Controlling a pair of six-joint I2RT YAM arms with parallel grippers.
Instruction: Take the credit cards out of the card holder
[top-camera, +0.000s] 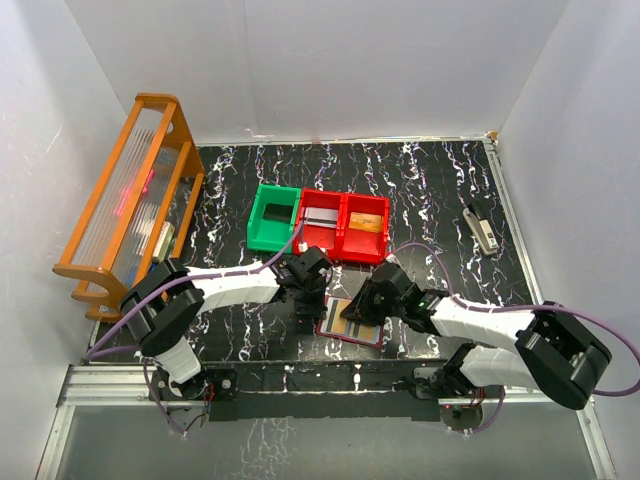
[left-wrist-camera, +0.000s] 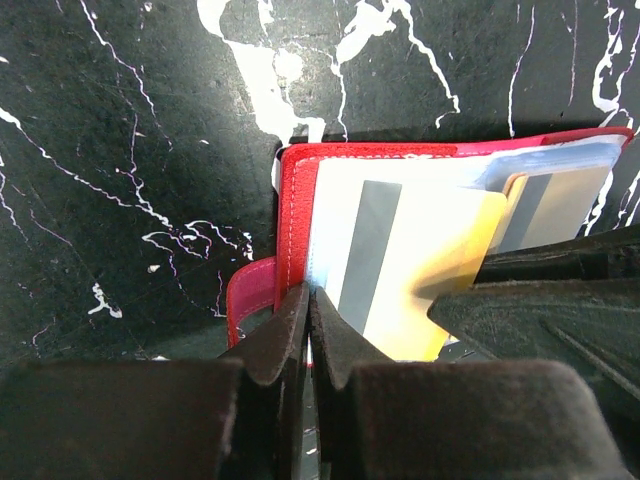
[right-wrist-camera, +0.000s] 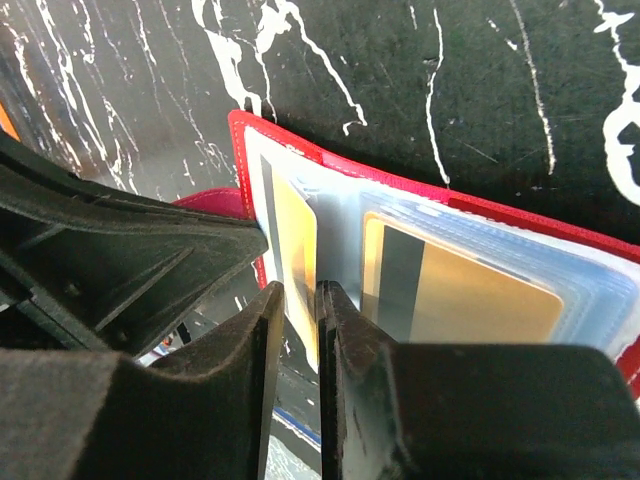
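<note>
Working at the near edge of the table (top-camera: 430, 190), we have both arms meeting over the card holder (top-camera: 350, 328), which lies open and flat just in front of the bases. Our left end effector (left-wrist-camera: 310, 300) has its fingers pressed together, tips resting at the left border of the red cover beside the snap tab (left-wrist-camera: 250, 295). We cannot tell whether a sliver of leather is caught between them or whether they merely pin it down.

Our right end effector (right-wrist-camera: 300, 295) is narrowed around the right edge of a gold credit card (right-wrist-camera: 295, 235) in one clear sleeve and appears to pinch it. A second credit card (right-wrist-camera: 470, 295) sits fully inside the sleeve beside it.

We judge the step in hand to be the first extraction, since neither card is out. The next move calls for a firm pinch on the card alone, not the sleeve. It then needs a straight pull along the pocket while the left side steadies the holder.

Farther back stand a green bin (top-camera: 272, 220) and red bins (top-camera: 345, 225), with an orange rack (top-camera: 125, 200) at far left.
</note>
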